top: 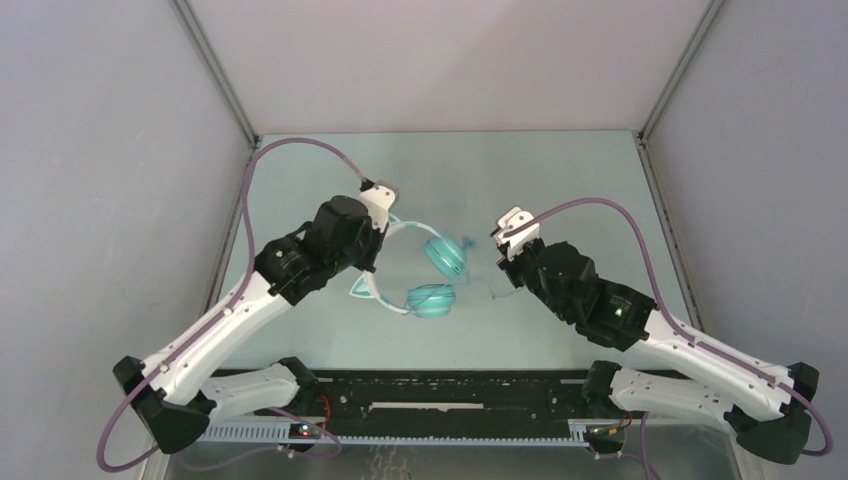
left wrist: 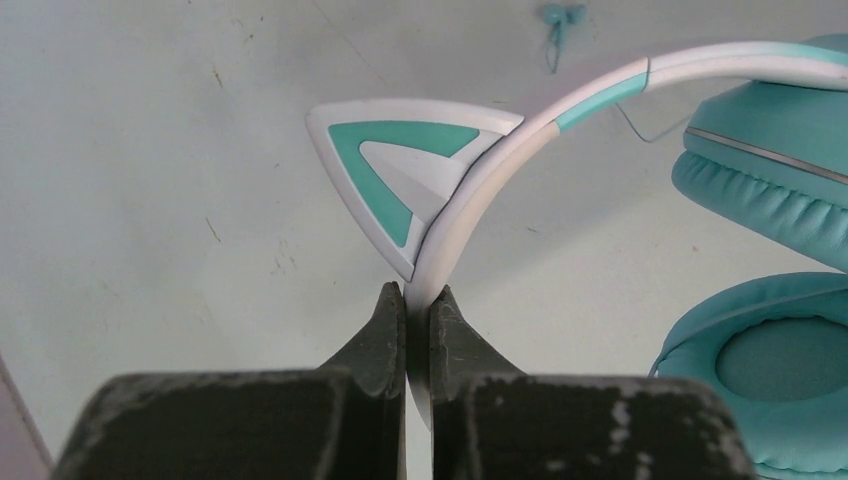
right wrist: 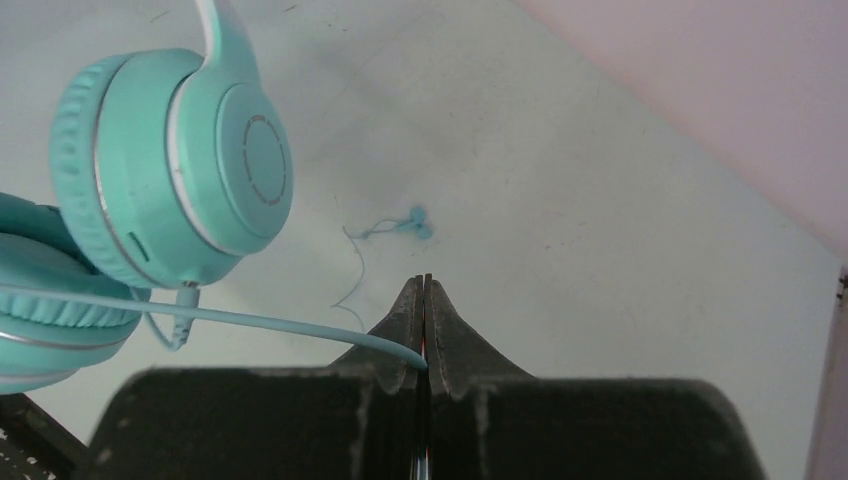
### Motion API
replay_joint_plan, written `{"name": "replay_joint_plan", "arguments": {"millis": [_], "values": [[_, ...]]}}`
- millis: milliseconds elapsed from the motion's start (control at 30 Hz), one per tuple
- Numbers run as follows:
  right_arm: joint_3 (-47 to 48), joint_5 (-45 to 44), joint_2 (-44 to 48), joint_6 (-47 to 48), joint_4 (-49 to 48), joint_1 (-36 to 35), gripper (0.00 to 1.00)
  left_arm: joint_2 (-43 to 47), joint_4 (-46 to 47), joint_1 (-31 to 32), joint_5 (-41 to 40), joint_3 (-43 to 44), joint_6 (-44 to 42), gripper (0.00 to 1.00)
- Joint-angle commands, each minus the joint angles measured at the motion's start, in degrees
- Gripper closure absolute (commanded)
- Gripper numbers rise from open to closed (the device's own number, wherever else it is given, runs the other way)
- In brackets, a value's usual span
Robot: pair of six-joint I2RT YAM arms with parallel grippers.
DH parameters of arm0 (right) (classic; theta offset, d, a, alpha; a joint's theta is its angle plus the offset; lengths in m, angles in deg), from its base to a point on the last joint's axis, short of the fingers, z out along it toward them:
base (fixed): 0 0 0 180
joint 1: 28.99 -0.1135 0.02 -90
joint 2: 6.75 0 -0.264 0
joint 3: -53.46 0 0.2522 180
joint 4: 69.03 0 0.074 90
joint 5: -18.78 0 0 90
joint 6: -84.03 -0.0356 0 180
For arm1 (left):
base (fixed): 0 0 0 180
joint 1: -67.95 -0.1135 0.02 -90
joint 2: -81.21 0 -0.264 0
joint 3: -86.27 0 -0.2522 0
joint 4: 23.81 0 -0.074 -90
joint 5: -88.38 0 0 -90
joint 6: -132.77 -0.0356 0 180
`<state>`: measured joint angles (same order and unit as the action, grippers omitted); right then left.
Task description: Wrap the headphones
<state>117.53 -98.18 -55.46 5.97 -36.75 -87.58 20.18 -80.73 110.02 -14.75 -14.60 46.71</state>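
Left gripper [left wrist: 417,300] first: its two dark, scuffed fingers were pinched tight on the white headband [left wrist: 480,190], right at the foot of a cat ear [left wrist: 400,170]. That ear was a flat triangle, white rim, teal band inside it, pale centre. The band was smooth hard plastic, curving up and away to the right, with a teal strip let into its outer face.

And the right gripper [right wrist: 424,290], jaws closed flat together, clamped the thin teal cable [right wrist: 280,322]. The cable ran from between the fingers across in front of the cups and out of the right wrist view at the left.

So the headphones [top: 432,299] hung above the middle of the table [left wrist: 150,200], between the two arms, held at both ends: band by the left, cable by the right. The two cups lay close together. Each was round and teal, the outer shell smooth with a raised disc and a thin silvery ring, the cushion soft and finely wrinkled. The second cup [right wrist: 50,320] showed only in part at the right wrist view's left edge.

Further out, a small teal bit [right wrist: 410,222] lay on the table with a hair-thin wire curling off it, too small to tell what it was. The tabletop itself was pale, matt, flecked with scratches
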Motion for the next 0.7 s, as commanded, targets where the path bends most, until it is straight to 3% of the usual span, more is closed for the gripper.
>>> {"name": "replay_joint_plan", "arguments": {"millis": [0,367,667], "values": [[1.99,4.07,0.96,-2.07,-2.99,1.93,1.00,2.29,-1.24,1.46,4.12,0.70,-2.46,1.00],[4.58,7.97,-1.31,-2.85,-7.16,4.80,1.00,-1.67,-3.69,9.68,2.85,2.02,-2.45,1.00],[4.63,14.04,-3.37,-8.34,-5.27,9.78,1.00,-0.67,-3.57,11.48,5.56,3.16,-2.43,1.00]]}}
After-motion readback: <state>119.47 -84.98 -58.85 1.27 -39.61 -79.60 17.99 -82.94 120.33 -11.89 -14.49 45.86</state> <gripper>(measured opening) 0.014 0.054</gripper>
